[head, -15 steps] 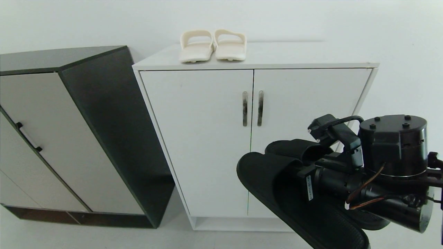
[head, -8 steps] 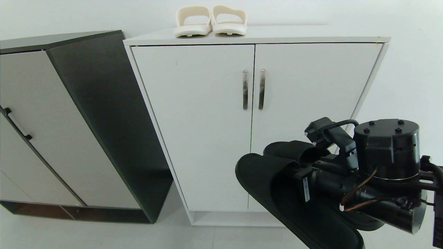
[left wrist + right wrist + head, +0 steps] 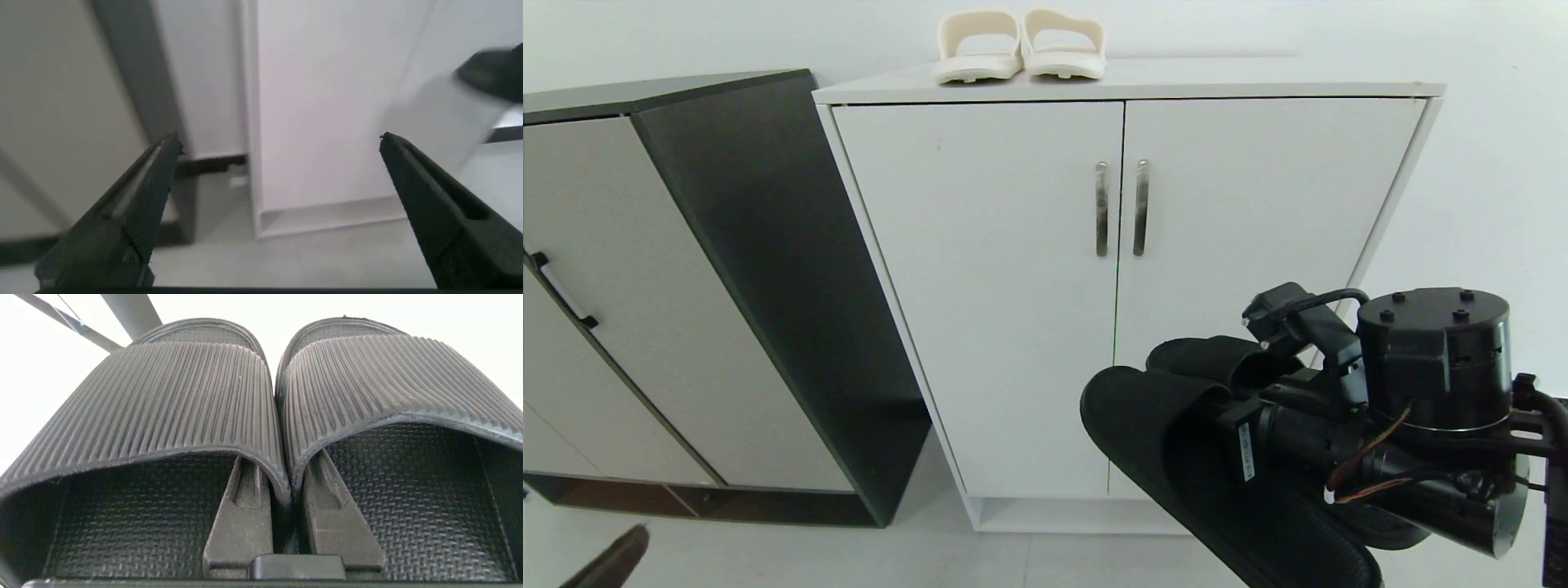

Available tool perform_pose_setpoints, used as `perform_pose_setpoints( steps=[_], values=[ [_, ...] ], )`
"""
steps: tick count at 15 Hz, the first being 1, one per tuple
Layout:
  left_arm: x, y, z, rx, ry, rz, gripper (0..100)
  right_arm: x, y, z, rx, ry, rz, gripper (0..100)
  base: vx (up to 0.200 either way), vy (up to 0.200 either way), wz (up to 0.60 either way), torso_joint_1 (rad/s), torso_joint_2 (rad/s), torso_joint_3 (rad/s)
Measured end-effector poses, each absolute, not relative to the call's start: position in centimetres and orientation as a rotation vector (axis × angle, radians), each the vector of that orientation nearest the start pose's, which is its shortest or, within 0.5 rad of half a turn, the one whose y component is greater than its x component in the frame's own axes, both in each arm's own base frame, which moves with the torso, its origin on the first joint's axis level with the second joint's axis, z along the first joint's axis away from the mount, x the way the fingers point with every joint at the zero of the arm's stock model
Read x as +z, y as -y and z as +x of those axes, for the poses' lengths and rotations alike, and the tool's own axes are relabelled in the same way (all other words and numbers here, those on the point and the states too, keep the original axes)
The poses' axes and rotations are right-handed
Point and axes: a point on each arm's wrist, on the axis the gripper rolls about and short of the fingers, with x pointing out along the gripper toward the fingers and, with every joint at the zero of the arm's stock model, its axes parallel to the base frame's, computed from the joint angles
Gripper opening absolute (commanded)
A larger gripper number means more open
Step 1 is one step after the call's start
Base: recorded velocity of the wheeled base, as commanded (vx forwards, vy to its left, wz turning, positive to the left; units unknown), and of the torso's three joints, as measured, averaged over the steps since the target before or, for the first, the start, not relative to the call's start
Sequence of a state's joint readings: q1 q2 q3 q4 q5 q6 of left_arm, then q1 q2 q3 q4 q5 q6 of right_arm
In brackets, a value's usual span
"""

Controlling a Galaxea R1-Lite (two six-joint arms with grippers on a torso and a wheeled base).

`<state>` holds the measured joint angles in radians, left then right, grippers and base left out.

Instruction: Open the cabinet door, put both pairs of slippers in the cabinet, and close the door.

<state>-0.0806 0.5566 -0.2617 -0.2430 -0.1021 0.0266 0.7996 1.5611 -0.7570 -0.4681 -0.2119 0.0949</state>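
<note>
1. Black left gripper (image 3: 279,140) hangs low near the dark cabinet (image 3: 768,269), jaws spread wide, empty.
2. Cream slippers (image 3: 1021,45) sit paired atop the white cabinet (image 3: 980,286), whose doors are closed. They look like light, springy foam, probably best pinched by the neighbouring inner strap edges.
3. Metal handles (image 3: 1101,208) flank the door seam: rigid, probably slick.
4. Black slippers (image 3: 1152,416) hang before the right door, with the right gripper (image 3: 282,482) clamped on their adjoining ribbed straps. They look like soft rubber, so the soles may sag.

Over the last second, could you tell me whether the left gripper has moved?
Yes. The left gripper has come up into the head view: a finger now shows below the dark cabinet, where bare floor was.
</note>
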Motion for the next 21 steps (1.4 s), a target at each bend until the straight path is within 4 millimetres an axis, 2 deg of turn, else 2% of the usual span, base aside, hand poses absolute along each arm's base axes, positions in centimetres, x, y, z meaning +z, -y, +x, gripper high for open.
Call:
perform_pose_setpoints(
  steps=[2,4,7,10,13,17,19,21],
  values=[
    [19.7,1.7,8.0,-0.282,-0.04,0.0,100,19.4,-18.7,19.3,0.555,-0.316,-0.065,0,0.0,0.0,0.0,0.0,0.0,0.0],
    [21.3,4.2,13.0,-0.386,-0.022,-0.017,100,19.8,-18.5,19.4,0.551,-0.285,-0.048,0,0.0,0.0,0.0,0.0,0.0,0.0],
    [24.3,10.4,18.9,-0.575,0.062,-0.05,100,19.8,-18.2,19.4,0.546,-0.282,-0.047,0,0.0,0.0,0.0,0.0,0.0,0.0],
    [26.4,16.7,21.5,-0.733,0.104,-0.074,100,19.7,-18.0,19.5,0.546,-0.287,-0.046,0,0.0,0.0,0.0,0.0,0.0,0.0],
    [27.1,20.9,22.5,-0.861,0.054,-0.066,100,19.6,-17.8,19.6,0.544,-0.29,-0.047,0,0.0,0.0,0.0,0.0,0.0,0.0],
    [27.9,23.4,24.2,-1.052,-0.021,-0.138,100,19.5,-17.4,19.4,0.588,-0.299,-0.04,0,0.0,0.0,0.0,0.0,0.0,0.0],
    [28.2,23.4,25.4,-1.118,-0.054,-0.178,100,19.5,-17.2,19.6,0.581,-0.3,-0.038,0,0.0,0.0,0.0,0.0,0.0,0.0],
    [28.4,23.5,26.6,-1.111,-0.057,-0.204,100,19.4,-17.1,19.6,0.578,-0.301,-0.037,0,0.0,0.0,0.0,0.0,0.0,0.0]
  ],
)
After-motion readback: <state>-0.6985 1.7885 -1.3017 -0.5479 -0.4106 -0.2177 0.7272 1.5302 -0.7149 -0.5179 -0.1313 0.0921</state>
